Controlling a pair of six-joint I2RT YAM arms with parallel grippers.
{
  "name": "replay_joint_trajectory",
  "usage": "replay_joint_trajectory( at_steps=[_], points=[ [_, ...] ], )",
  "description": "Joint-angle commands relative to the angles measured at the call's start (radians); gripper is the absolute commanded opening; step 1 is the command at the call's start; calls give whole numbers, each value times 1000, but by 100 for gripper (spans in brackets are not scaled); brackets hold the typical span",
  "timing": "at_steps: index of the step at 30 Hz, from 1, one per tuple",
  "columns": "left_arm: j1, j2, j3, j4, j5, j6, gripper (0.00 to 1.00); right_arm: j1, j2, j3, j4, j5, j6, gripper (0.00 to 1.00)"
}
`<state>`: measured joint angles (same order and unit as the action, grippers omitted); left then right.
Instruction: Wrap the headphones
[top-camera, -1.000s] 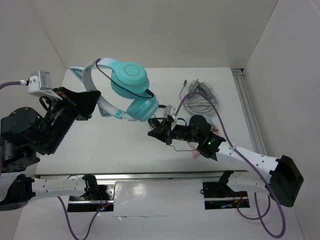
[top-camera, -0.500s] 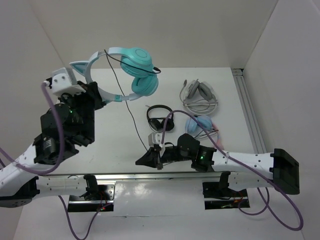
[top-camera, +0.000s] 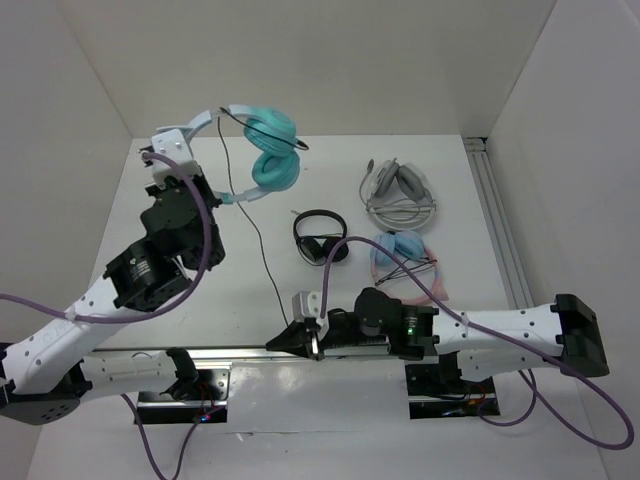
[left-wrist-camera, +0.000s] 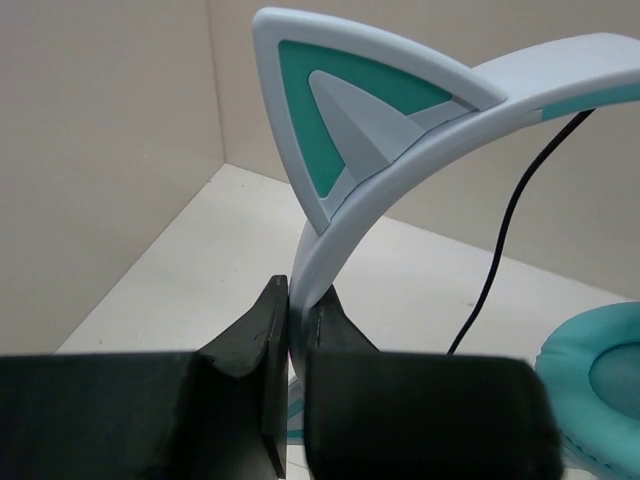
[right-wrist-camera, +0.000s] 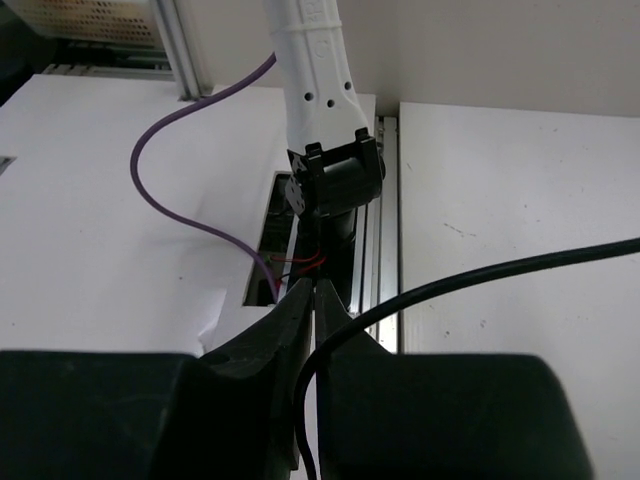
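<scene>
The headphones (top-camera: 268, 150), with teal cups and a white cat-ear headband, hang in the air over the back left of the table. My left gripper (top-camera: 212, 196) is shut on the white headband (left-wrist-camera: 330, 240), just below a teal cat ear (left-wrist-camera: 340, 110). The thin black cable (top-camera: 262, 250) runs from the cups down to my right gripper (top-camera: 288, 340) at the near edge. The right gripper (right-wrist-camera: 312, 292) is shut with the cable (right-wrist-camera: 480, 275) coming out from between its fingers. A teal cup (left-wrist-camera: 600, 390) shows at the lower right of the left wrist view.
A small black pair (top-camera: 320, 236) lies mid-table. A pink-banded pair with light-blue cups (top-camera: 402, 252) lies to its right and a grey-white pair (top-camera: 400, 188) behind that. A metal rail (top-camera: 500, 220) runs along the right side. White walls enclose the table.
My left arm has swung the headphones a little down and toward the back. My right gripper has moved toward the near edge and left with the cable, drawing it out into a long line.
</scene>
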<state>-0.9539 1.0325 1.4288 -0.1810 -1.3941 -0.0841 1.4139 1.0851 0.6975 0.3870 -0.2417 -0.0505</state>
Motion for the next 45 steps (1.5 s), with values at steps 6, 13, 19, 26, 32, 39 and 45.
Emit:
replay_joint_trajectory(
  at_steps=[6,13,19,26,32,39,45],
  points=[
    [110,34,-62,-101,38,-199,0,11,-65,82,-69,-19,-17,18],
    [282,126,-42,-253,214,-315,0,20,-97,82,-69,-21,-17,17],
    [377,234,0,-474,400,-347,0,42,-129,132,-212,99,-66,0],
    [354,158,-92,-534,696,-180,0,42,-107,339,-512,312,-182,0],
    [218,71,-208,-624,708,-180,0,42,-106,415,-643,476,-241,0],
    [63,58,-251,-730,808,-144,0,42,-94,490,-688,654,-324,0],
    [-54,92,-251,-788,834,-201,0,31,-85,528,-677,752,-393,0]
  ],
)
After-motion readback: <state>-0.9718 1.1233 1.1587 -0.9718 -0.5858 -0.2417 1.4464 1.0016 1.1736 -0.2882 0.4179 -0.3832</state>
